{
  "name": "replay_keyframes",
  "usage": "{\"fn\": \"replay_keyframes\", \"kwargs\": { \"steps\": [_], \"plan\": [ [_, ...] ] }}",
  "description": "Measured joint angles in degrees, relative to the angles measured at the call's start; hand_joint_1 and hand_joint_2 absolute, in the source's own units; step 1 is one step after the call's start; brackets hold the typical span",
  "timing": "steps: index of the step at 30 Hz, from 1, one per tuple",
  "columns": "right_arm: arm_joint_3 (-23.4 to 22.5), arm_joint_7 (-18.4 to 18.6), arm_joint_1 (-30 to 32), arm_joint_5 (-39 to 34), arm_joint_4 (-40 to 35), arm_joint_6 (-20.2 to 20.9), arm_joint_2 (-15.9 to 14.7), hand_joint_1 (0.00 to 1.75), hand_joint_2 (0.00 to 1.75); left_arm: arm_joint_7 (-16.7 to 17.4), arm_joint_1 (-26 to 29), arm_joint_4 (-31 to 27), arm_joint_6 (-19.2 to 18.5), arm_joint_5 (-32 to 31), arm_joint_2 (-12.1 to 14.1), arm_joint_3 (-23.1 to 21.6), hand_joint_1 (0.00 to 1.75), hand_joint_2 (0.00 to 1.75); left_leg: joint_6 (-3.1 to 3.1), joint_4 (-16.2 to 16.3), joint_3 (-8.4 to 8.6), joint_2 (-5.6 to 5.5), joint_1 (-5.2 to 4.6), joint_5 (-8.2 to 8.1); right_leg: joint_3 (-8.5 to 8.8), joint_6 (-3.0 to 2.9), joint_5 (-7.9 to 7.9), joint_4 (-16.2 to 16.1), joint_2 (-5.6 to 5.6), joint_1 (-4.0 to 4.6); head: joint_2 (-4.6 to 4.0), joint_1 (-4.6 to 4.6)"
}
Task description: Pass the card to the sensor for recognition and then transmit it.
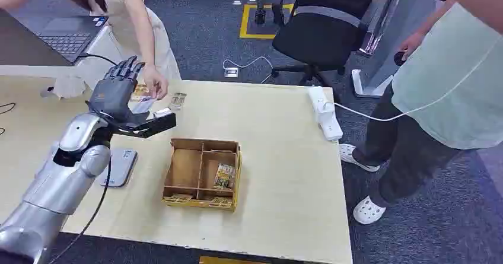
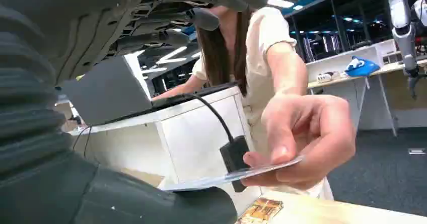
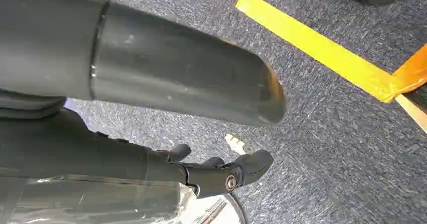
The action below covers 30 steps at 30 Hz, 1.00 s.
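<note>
My left hand (image 1: 117, 92) is raised over the table's far left, fingers (image 2: 166, 12) spread wide above the thumb (image 2: 151, 204). A person's hand (image 2: 302, 133) holds out a thin pale card (image 2: 236, 175); its near end reaches over my thumb, and my fingers stay apart from it. The grey flat sensor (image 1: 118, 167) lies on the table below my forearm. My right hand (image 3: 221, 172) hangs over the carpet and holds nothing.
A wooden compartment box (image 1: 185, 170) holding picture cards stands mid-table. Loose cards (image 1: 177, 101) lie near the person's hand (image 1: 155, 89). A white power strip (image 1: 325, 113) sits at the right edge, a second person (image 1: 439, 80) stands right, and a laptop (image 1: 65, 35) is far left.
</note>
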Motion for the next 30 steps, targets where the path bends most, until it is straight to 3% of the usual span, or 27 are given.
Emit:
{"fn": "replay_keyframes", "kwargs": {
  "steps": [2,3,4,5,7,30],
  "plan": [
    [0.1,0.2,0.0,0.0,-0.3,0.2,0.0,0.00,0.00,0.0,0.2,0.0,-0.3,-0.3,-0.2,0.3,0.00,1.75,0.00,0.0,0.00,0.00,0.00,0.00,0.00,0.00,0.00,0.0,0.00,0.00,0.00,-0.02],
    [0.1,0.4,0.0,0.0,-0.5,0.4,0.0,0.00,0.00,-0.1,0.3,0.0,-0.7,-0.5,-0.3,0.4,0.59,1.75,0.00,0.0,0.00,0.00,0.00,0.00,0.00,0.00,0.00,0.0,0.00,0.00,0.00,0.00],
    [0.1,0.4,0.0,0.0,-0.6,0.5,-0.1,0.00,0.00,-0.3,0.4,0.0,-0.9,-0.5,-0.5,0.6,0.99,1.75,0.00,0.0,0.00,0.00,0.00,0.00,0.00,0.00,0.00,0.0,0.00,0.00,0.00,0.00],
    [0.1,0.5,0.0,0.0,-0.7,0.7,-0.1,0.00,0.00,-0.4,0.5,0.0,-1.2,-0.5,-0.5,0.7,1.52,1.75,0.00,0.0,0.00,0.00,0.00,0.00,0.00,0.00,0.00,0.0,0.00,0.00,0.00,0.00],
    [0.1,0.6,0.0,0.0,-0.9,0.9,-0.1,0.00,0.00,-0.8,0.6,0.0,-1.5,-0.6,-0.7,1.0,1.75,1.75,0.00,0.0,0.00,0.00,0.00,0.00,0.00,0.00,0.00,0.0,0.00,0.00,0.00,-0.02],
    [-0.5,0.1,-0.4,3.5,-3.1,3.5,0.0,0.00,0.00,-2.1,1.3,-0.1,-4.4,-2.7,-2.4,3.2,1.75,1.75,0.00,0.0,-0.01,0.00,0.00,0.00,0.00,0.02,0.01,0.0,-0.01,0.00,0.00,0.00]
  ]
}}
